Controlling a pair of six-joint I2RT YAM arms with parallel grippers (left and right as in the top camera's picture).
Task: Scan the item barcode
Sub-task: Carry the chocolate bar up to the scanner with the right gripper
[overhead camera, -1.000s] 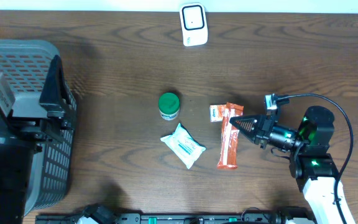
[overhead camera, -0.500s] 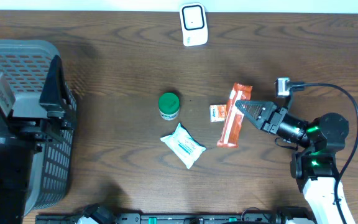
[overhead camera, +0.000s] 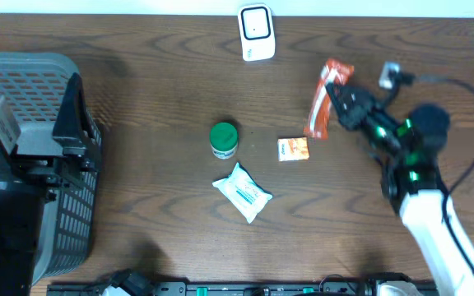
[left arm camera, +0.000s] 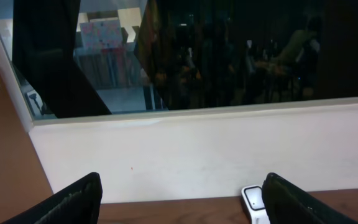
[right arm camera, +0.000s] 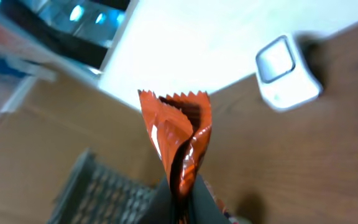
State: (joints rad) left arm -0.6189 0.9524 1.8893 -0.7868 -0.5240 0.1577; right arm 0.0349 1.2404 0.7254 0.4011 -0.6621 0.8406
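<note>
- Step in hand (my read): carrying the item to the reader. R arm has the orange packet (overhead camera: pixel 316 123) pinched and, by the look of it, clear of the table (overhead camera: pixel 138 214); not yet presented to the scanner (overhead camera: pixel 255 31).
- Right gripper (overhead camera: pixel 334 92): jaws fully closed on the packet nearer one end. In the wrist view the packet's crimped end (right arm camera: pixel 178 140) sticks up past the fingers (right arm camera: pixel 166 208), foil creased where it is pinched.
- Packet location: right of the scanner in the overhead view and a bit nearer the robot, near it but not in front of its window. In the wrist view the scanner (right arm camera: pixel 286 71) sits up and to the right of the packet tip, i.e. off-axis.
- Barcode: can't see one on any face shown; which side carries it = can't tell.
- Left gripper (left arm camera: pixel 180 180): jaws spread wide, nothing between them, parked far left of the scanner over the basket (overhead camera: pixel 31 64). The scanner's top (left arm camera: pixel 253 200) only just shows at its view's lower edge.
- Also on the table, all nearer the robot than the scanner: green-lid jar (overhead camera: pixel 223 138), small sachet (overhead camera: pixel 293 149), white wipes pack (overhead camera: pixel 243 191). None gripped.
- Next move needs: shift the packet left until it faces the scanner window, then roll the wrist so the printed code faces it. Flat, un-creased foil is prob. needed for a read.
- Risk: thin foil may bend or slip in the pinch during rotation.
</note>
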